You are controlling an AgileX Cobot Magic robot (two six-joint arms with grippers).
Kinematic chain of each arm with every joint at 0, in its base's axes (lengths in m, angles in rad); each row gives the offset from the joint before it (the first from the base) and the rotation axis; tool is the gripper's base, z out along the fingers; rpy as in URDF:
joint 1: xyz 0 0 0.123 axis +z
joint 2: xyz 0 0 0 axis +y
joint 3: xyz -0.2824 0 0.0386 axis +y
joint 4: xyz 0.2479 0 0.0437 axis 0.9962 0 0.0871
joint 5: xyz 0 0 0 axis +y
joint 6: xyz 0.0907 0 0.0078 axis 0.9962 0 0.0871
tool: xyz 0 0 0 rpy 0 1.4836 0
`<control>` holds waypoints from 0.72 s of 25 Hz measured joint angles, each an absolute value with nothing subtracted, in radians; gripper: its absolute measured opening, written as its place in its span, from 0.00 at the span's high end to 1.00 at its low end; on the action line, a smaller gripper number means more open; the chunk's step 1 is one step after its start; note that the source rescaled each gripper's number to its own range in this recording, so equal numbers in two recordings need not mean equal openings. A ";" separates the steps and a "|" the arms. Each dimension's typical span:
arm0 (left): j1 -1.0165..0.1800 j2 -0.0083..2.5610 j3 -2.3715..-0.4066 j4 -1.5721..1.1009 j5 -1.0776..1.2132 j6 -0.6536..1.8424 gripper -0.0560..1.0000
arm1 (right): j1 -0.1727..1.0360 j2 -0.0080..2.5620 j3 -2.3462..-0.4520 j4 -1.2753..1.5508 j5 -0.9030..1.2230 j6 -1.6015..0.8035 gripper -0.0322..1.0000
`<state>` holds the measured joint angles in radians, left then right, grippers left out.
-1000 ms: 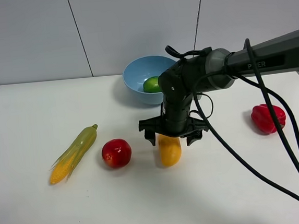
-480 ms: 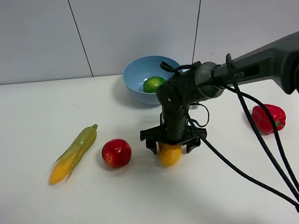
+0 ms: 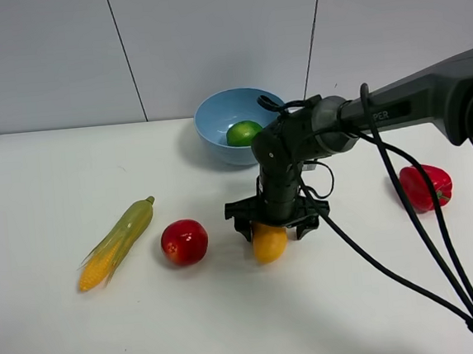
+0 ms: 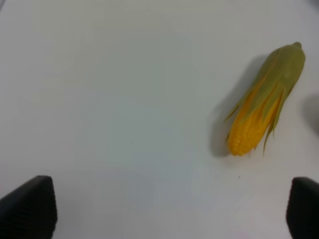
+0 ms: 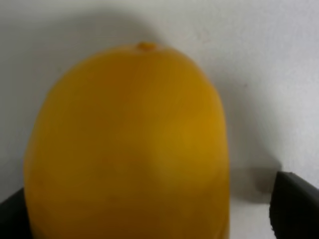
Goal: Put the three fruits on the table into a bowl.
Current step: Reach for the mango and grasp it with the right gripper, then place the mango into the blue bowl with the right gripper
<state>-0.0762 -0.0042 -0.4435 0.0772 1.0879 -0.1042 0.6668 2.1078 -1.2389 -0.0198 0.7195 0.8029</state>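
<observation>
The yellow-orange mango [image 3: 269, 242] lies on the white table [image 3: 46, 177] at mid-front. My right gripper [image 3: 272, 228] is down over it, open, with one finger on each side. In the right wrist view the mango [image 5: 129, 149] fills the space between the fingers, and a strip of table shows between it and one black fingertip [image 5: 295, 204]. The red apple [image 3: 184, 241] sits on the table left of the mango. The green lime [image 3: 243, 132] rests inside the light-blue bowl [image 3: 212, 111] at the back. My left gripper [image 4: 167, 209] hangs open over bare table.
A corn cob [image 3: 118, 241] in its green husk lies left of the apple and also shows in the left wrist view [image 4: 264, 99]. A red bell pepper [image 3: 425, 186] sits at the right. The right arm's cables trail toward the front right corner.
My right gripper has come down lower over the mango, and its fingers have drawn a little closer together. The apple, lime, corn and pepper have not moved.
</observation>
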 joint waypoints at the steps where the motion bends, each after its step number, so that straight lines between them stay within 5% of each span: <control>1: -0.076 -0.004 -0.444 0.077 1.088 -0.104 0.13 | 0.667 2.108 -1.239 -0.020 0.720 0.803 0.40; 5: -0.076 -0.004 -0.444 0.077 1.088 -0.104 0.13 | 0.667 2.108 -1.239 -0.020 0.720 0.803 0.96; 18: -0.076 -0.004 -0.444 0.077 1.088 -0.104 0.13 | 0.667 2.108 -1.239 -0.020 0.719 0.779 0.97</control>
<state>-0.0762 -0.0042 -0.4435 0.0772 1.0879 -0.1042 0.6668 2.1078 -1.2389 -0.0198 0.7187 0.7787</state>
